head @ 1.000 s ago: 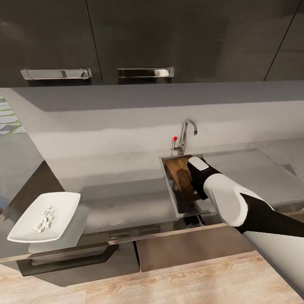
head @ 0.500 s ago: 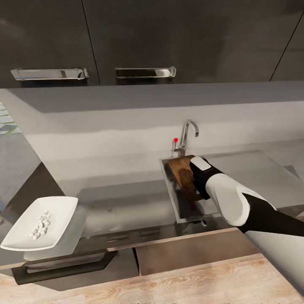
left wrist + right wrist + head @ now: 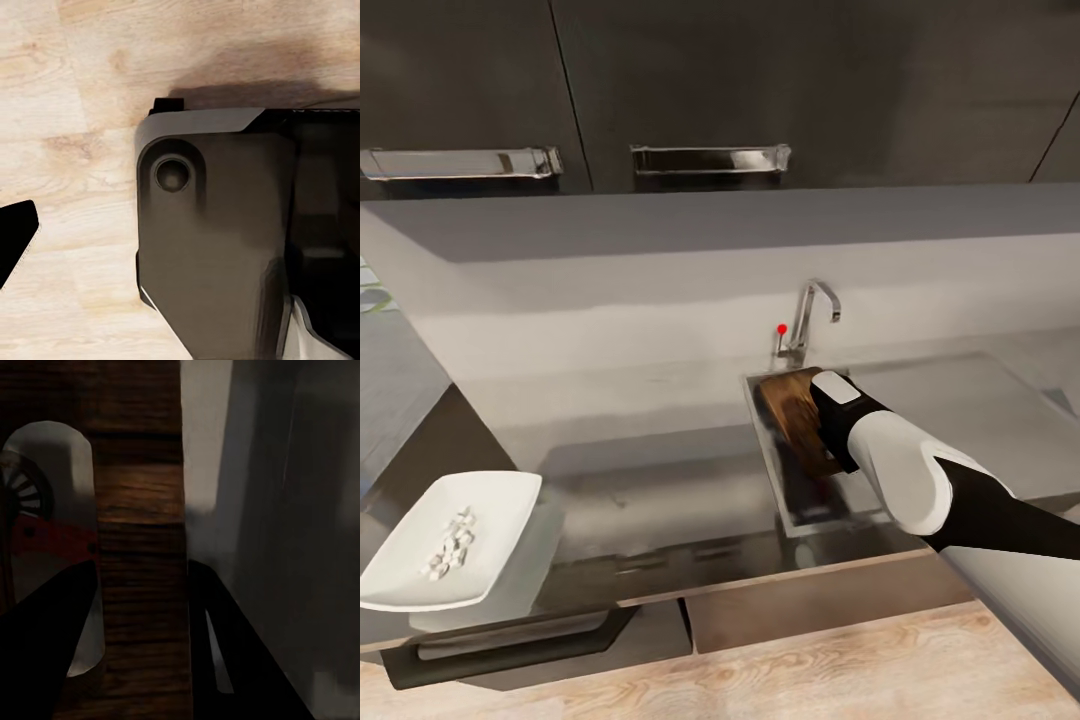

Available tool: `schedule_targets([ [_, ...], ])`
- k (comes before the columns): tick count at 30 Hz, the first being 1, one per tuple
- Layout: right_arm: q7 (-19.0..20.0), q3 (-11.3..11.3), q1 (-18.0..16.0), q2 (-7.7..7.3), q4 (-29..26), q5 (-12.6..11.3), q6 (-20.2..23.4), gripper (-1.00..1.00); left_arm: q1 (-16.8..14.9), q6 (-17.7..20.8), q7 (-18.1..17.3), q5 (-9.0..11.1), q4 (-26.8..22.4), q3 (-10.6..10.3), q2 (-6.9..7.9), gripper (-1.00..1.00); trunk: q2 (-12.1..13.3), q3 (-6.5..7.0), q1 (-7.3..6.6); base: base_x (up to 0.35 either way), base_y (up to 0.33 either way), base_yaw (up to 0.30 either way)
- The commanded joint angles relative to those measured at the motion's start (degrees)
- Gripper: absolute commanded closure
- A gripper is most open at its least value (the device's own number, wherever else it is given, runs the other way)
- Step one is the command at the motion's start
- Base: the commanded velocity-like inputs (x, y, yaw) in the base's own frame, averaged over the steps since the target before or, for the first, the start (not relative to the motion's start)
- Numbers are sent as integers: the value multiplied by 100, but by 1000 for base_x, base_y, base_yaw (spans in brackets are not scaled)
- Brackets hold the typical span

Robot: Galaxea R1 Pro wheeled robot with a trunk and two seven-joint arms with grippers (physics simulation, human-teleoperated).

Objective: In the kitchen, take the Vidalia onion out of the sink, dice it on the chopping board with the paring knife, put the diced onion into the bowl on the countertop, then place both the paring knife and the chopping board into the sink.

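Note:
The brown wooden chopping board (image 3: 792, 412) leans tilted inside the steel sink (image 3: 765, 470), and my right gripper (image 3: 822, 425) is shut on its edge. In the right wrist view the board (image 3: 139, 532) runs between my two dark fingers (image 3: 45, 652). Through the board's slot-shaped hole I see the sink's round drain (image 3: 19, 491) and the paring knife's dark red handle (image 3: 49, 540) on the basin floor. The white bowl (image 3: 410, 575) stands on the grey countertop (image 3: 650, 470) at the far left, holding pale diced onion bits (image 3: 445, 542). My left gripper (image 3: 180, 247) hangs over the floor, one finger (image 3: 15, 236) far to the side.
A chrome tap (image 3: 807, 318) with a red dot rises behind the basin, and the steel drainboard (image 3: 960, 410) lies to its right. Dark wall cabinets with bar handles (image 3: 708, 158) hang overhead. Below my left gripper are the wood floor (image 3: 67, 90) and my own dark base (image 3: 217, 240).
The head view has shifted a little, so everything sits slightly differently. My right gripper still holds the board in the sink, with barely any motion of its own.

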Motion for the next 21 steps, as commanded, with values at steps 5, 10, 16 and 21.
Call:
schedule_targets([
  [5, -31, 17, -3, -6, -8, -24, 35, 100, -10, -38, 5, 52, 26, -49, -4, -100, -11, -56, 5, 182, 109, 0],
  [10, -35, 17, -3, -105, 1, -24, 35, 100, -10, -35, 5, 52, 26, -50, -4, -100, -11, -102, 5, 22, 13, 0],
  [16, -17, 17, -3, -435, 121, -24, 49, 100, -10, -35, 5, 52, 26, -51, -4, -100, -11, -158, 5, 1, 1, 0],
  [21, -1, 24, -3, -465, 162, -23, 48, 100, -10, -35, 5, 52, 26, -56, -4, -100, -11, -204, 5, 0, 0, 0],
])
